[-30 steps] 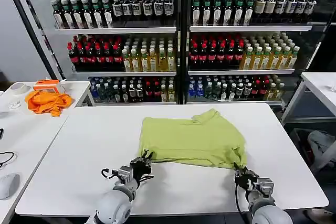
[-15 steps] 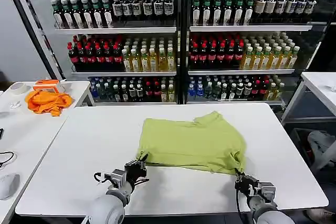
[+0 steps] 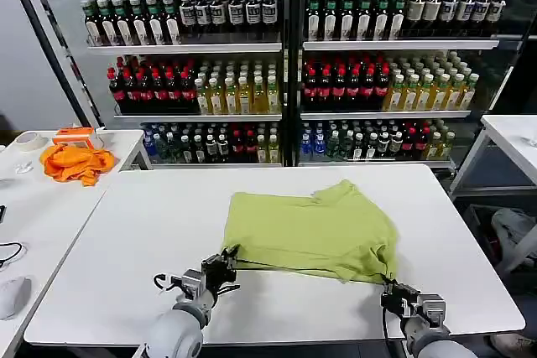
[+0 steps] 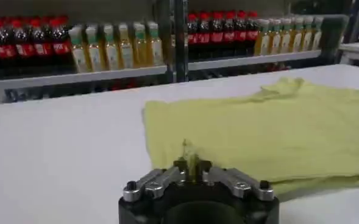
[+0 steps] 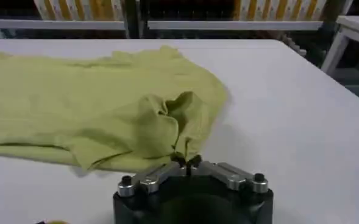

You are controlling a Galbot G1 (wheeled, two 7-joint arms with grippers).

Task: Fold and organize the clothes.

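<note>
T-shirt (image 3: 309,234): folded, flat on white worktop (image 3: 126,232).
Left gripper (image 3: 223,260): jaws pinching near left corner.
Right gripper (image 3: 391,287): jaws pinching near right corner.

One T-shirt (image 3: 310,232), two pincers (image 3: 220,267) (image 3: 394,289), one orange cloth (image 3: 77,163), three white tables (image 3: 151,215).

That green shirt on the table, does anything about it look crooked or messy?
Yes. The T-shirt lies skewed on the white table, and its corner near the right gripper is bunched into wrinkles. The left gripper pinches the opposite near corner, so the front edge is lifted slightly rather than lying flat.
</note>
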